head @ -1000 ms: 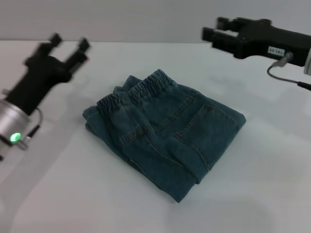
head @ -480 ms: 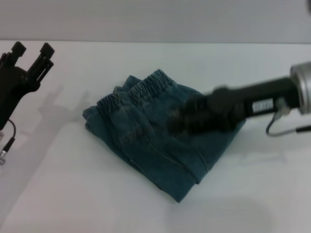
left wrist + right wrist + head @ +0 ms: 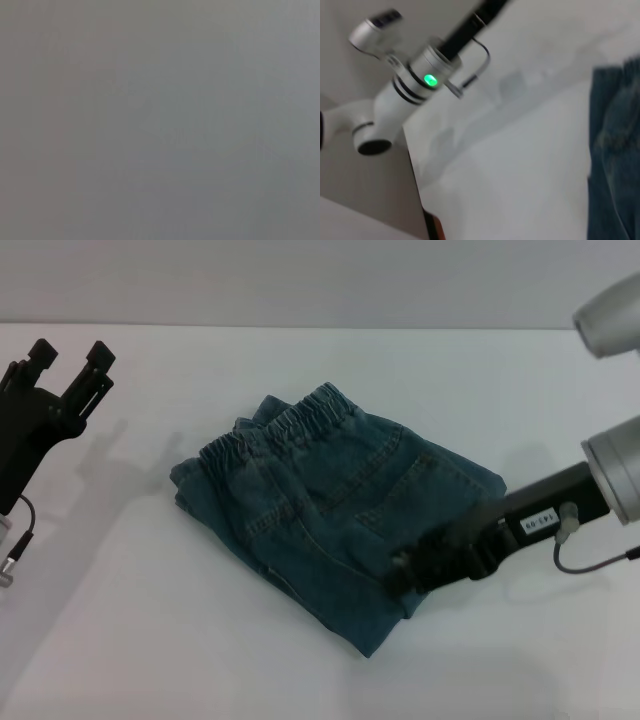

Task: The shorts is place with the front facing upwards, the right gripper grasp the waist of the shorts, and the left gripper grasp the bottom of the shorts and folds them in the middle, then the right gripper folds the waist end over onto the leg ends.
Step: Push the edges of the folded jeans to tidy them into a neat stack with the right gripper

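Note:
The blue-green denim shorts [image 3: 330,500] lie folded into a compact bundle on the white table [image 3: 150,640]. The gathered waist [image 3: 290,425] sits on top at the far left edge, and the leg ends are hidden under the layers. My right gripper [image 3: 405,568] is well above the bundle's near right edge; it is blurred. Off to the far left, my left gripper [image 3: 70,355] is raised, open and holds nothing. The right wrist view shows the shorts' edge [image 3: 615,150] and the left arm's silver wrist [image 3: 420,82].
White table surface surrounds the bundle on every side. The table's far edge [image 3: 300,327] meets a grey wall. A black cable [image 3: 590,562] loops from the right arm's wrist. The left wrist view is plain grey.
The right arm swung down from high at the back right, across the shorts, to their near right edge. The left gripper drew back to the far left, then held still.

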`<state>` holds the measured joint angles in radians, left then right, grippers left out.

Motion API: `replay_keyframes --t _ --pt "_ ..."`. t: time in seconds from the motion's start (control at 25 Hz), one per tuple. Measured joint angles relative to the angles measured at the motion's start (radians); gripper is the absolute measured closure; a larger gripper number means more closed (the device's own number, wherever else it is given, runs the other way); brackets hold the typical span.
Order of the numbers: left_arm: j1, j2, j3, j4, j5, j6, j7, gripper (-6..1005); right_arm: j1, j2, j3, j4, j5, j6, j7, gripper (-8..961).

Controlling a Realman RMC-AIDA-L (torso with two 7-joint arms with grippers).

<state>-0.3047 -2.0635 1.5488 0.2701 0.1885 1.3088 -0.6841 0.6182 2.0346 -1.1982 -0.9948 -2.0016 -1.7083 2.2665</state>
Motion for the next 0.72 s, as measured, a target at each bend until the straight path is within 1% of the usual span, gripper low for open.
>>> replay_keyframes --t 0.12,0.28,0.4,0.72 --pt "-0.001 -0.001 0.004 0.0 0.0 -0.004 0.0 167 0.023 -0.004 0.001 0.053 -0.037 -0.001 0.001 474" --pt "-0.003 -0.003 0.007 -0.001 0.0 -0.008 0.0 168 0.03 -0.003 0.002 0.068 -0.067 0.008 0.0 473" --pt "-0.014 -0.004 0.009 -0.018 0.0 -0.011 0.0 169 0.034 0.003 0.003 0.083 -0.084 0.021 -0.007 473" --pt "-0.025 -0.007 0.008 -0.036 0.0 -0.011 0.0 168 0.064 0.023 -0.006 0.187 -0.09 0.077 -0.048 473"
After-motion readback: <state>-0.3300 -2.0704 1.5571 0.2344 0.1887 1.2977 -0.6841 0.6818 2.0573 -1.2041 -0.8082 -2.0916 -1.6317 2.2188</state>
